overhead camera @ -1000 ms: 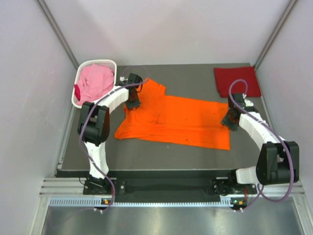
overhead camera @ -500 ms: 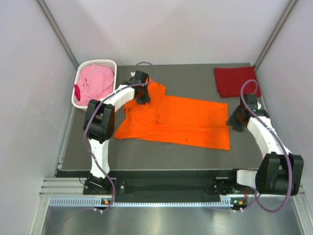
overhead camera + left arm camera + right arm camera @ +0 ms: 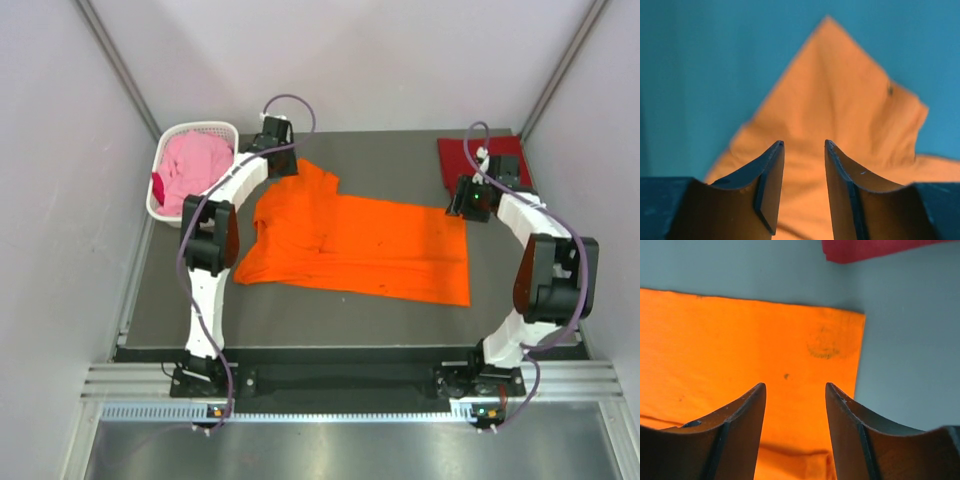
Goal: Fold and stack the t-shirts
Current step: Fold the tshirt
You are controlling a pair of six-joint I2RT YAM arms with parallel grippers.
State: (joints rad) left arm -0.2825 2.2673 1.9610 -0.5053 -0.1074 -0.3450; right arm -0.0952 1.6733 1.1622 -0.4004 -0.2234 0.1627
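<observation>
The bright orange t-shirt (image 3: 370,245) lies spread on the dark table, partly folded along its left side. My left gripper (image 3: 283,163) is open and empty over the shirt's far left tip; the left wrist view shows the orange cloth (image 3: 840,100) below my left gripper (image 3: 804,145). My right gripper (image 3: 462,203) is open and empty over the shirt's far right corner (image 3: 840,335); in the right wrist view the cloth lies under the gripper (image 3: 795,386). The dark red t-shirt (image 3: 500,160) lies folded at the back right. The pink t-shirt (image 3: 192,168) is bunched in the basket.
A white lattice basket (image 3: 215,129) stands at the table's far left corner. Grey walls close in the table on three sides. The edge of the dark red shirt (image 3: 875,247) shows at the top of the right wrist view.
Both arms have swung toward the far side: the left gripper from the shirt's left part to its far tip, the right gripper from the right edge to the far right corner.
</observation>
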